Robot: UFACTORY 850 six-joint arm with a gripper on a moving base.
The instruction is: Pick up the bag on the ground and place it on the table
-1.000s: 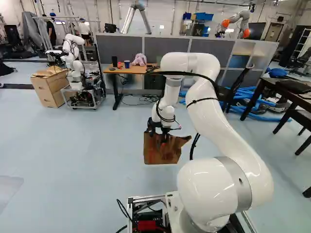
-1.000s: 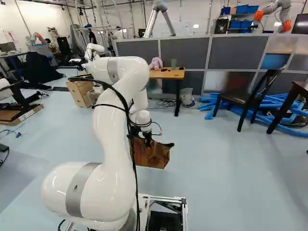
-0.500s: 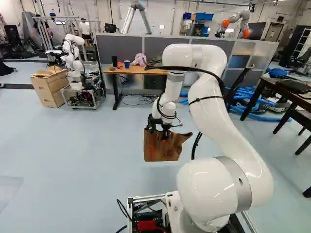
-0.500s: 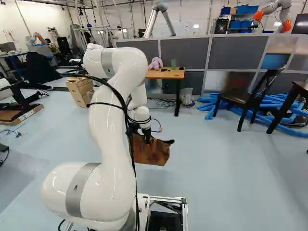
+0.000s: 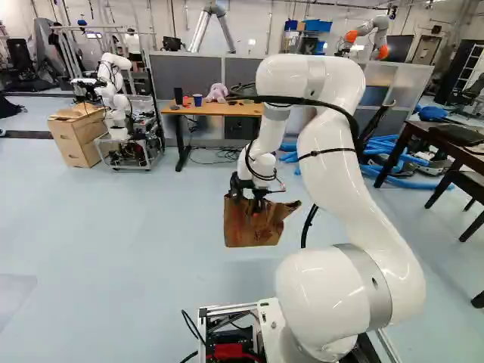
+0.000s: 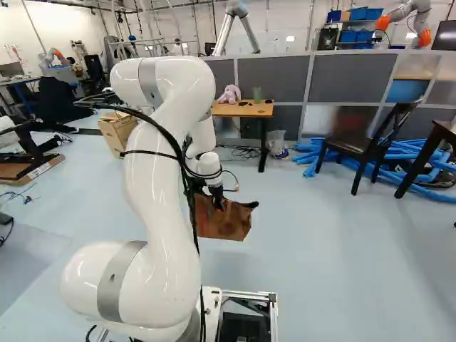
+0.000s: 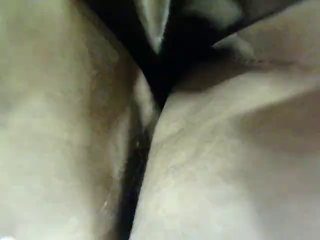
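A big white arm bends up and over in front of me, and its black claw points down at the top of a brown bag. The claw is closed on the bag and holds it up by its top edge. The bag hangs in the air over the pale blue floor, and nothing touches it from below. One top corner of the bag pokes out to the side. In the wrist view, the bag's folds are so close that they fill nearly everything, with a dark gap between them, and the fingers are hidden there. The wooden tabletop is past the bag, well apart from it, by the gray wall panels. On it sit a pink stuffed toy, a blue cup and a tall black thing. A black chair and lots of blue tubes are to the right of the tabletop in the right base view. At the left of the left base view, another robot stands on a cart, just beside some light brown wooden drawers.
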